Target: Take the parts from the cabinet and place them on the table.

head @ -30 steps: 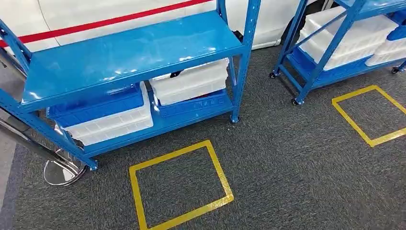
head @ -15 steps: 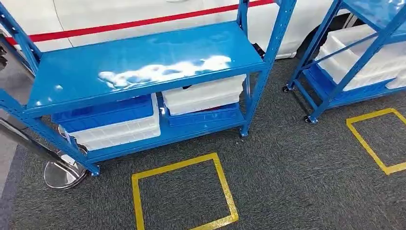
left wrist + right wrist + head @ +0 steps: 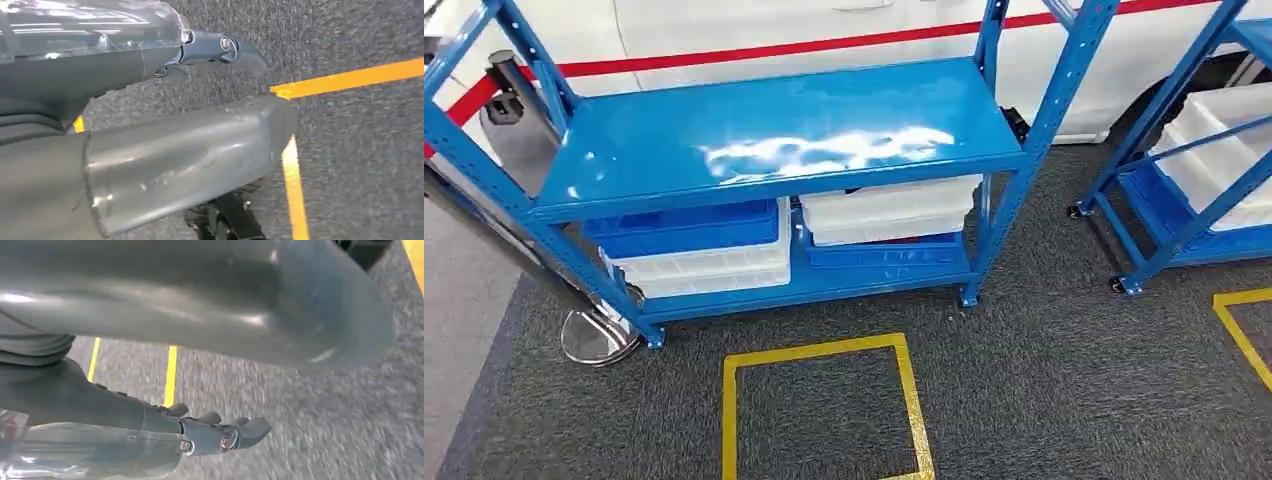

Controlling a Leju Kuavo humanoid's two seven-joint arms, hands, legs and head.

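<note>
Yellow tape square lies at the bottom middle. Left hand and right hand hang loose over carpet, fingers apart, holding nothing. Above, the blue cabinet holds white bins; parts and table can't be seen.

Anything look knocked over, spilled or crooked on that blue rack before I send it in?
Nothing stands out. The blue rack stands level, its white bins and blue bins sit stacked on the lower shelf, and the carpet shows no spill.
</note>
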